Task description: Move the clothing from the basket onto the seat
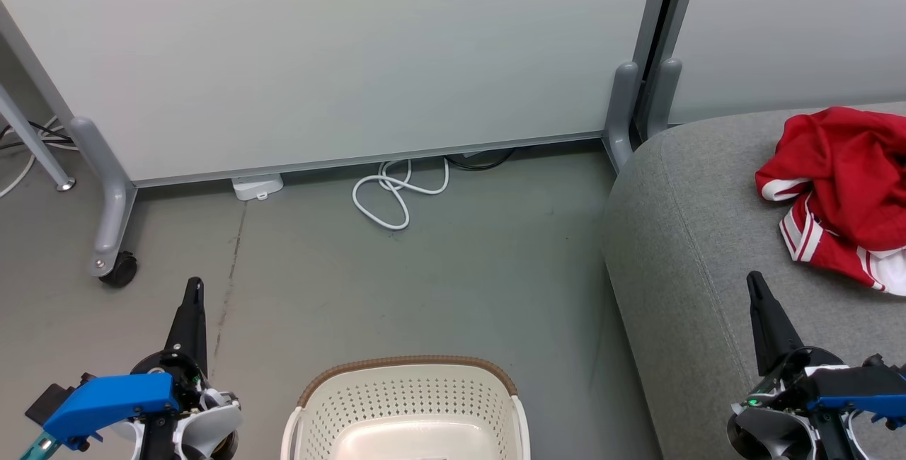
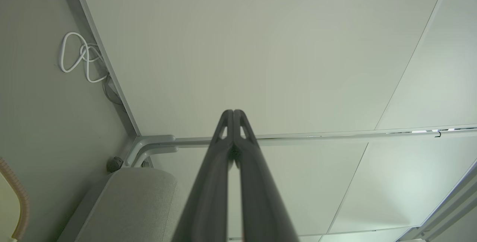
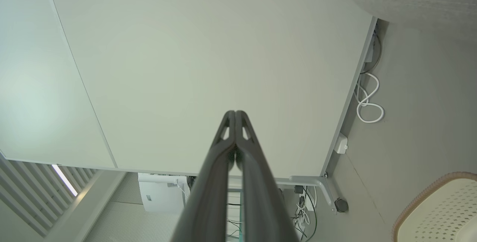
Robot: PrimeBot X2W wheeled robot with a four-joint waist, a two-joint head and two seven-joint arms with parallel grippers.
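The left arm [image 1: 141,410] sits low at the left of the head view and the right arm [image 1: 814,389] low at the right, each level and pointing forward, long dark fingers aimed at the wall. Both sets of jaws are pressed together: in the wrist views the left fingers [image 2: 208,197] and the right fingers [image 3: 208,197] meet at their tips with nothing between them. Ahead stand pale partition panels [image 1: 318,56] on grey feet, one with a black caster [image 1: 119,270], over a grey floor [image 1: 425,283]. A large grey seat [image 1: 694,233] with a rounded corner takes up the right side, and the right arm hangs over its near part. The basket [image 1: 410,403] stands on the floor between the two arms, cut off by the lower edge, its perforated wall, brown rim and pale bottom showing. The clothing [image 1: 842,184], a crumpled red heap with white stripes, lies on the seat ahead of the right jaws and to their right, apart from them and well apart from the left jaws. A looped white cable [image 1: 393,194] and a small white box [image 1: 256,186] lie at the foot of the panels.
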